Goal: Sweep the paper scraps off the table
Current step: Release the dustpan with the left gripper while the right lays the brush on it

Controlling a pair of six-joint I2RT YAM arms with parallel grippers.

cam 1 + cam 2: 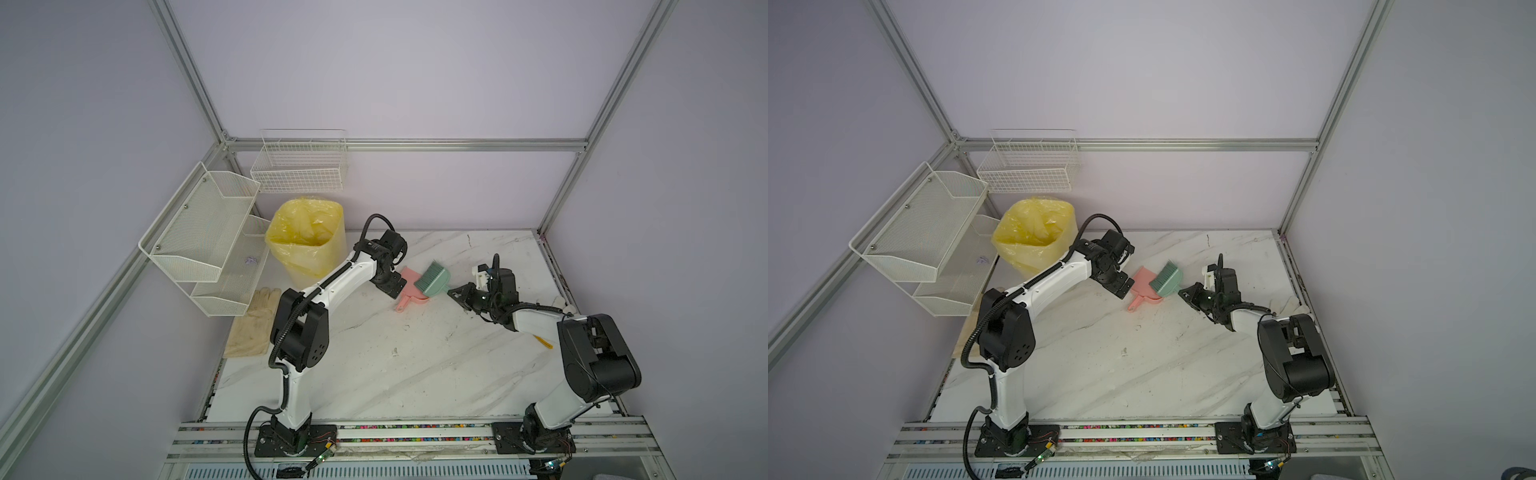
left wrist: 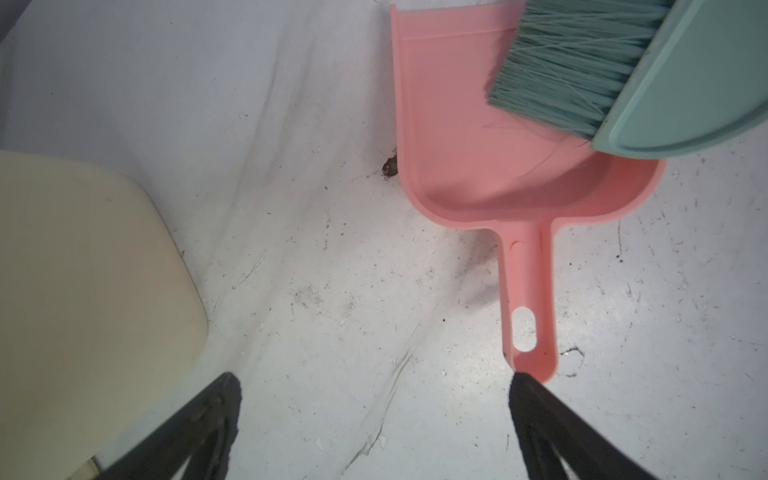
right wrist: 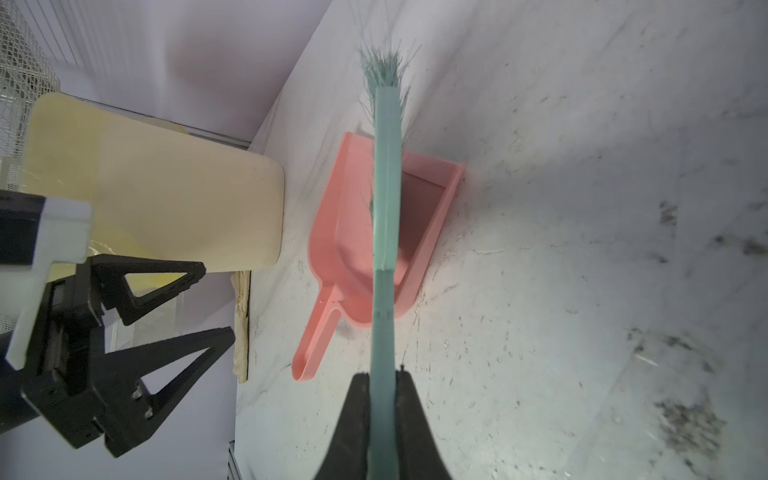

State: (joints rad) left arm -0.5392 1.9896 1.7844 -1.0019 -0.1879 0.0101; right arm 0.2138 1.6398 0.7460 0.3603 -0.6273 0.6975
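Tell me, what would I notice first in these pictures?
A pink dustpan lies on the table; the right gripper holds a green brush, bristles over it. The left gripper hangs open by the dustpan's handle, and a yellow-bagged bin stands at the back left.

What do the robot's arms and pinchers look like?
The left arm and right arm have white shells, chunky black joints and black cables. The left gripper and right gripper each have two black triangular fingers.
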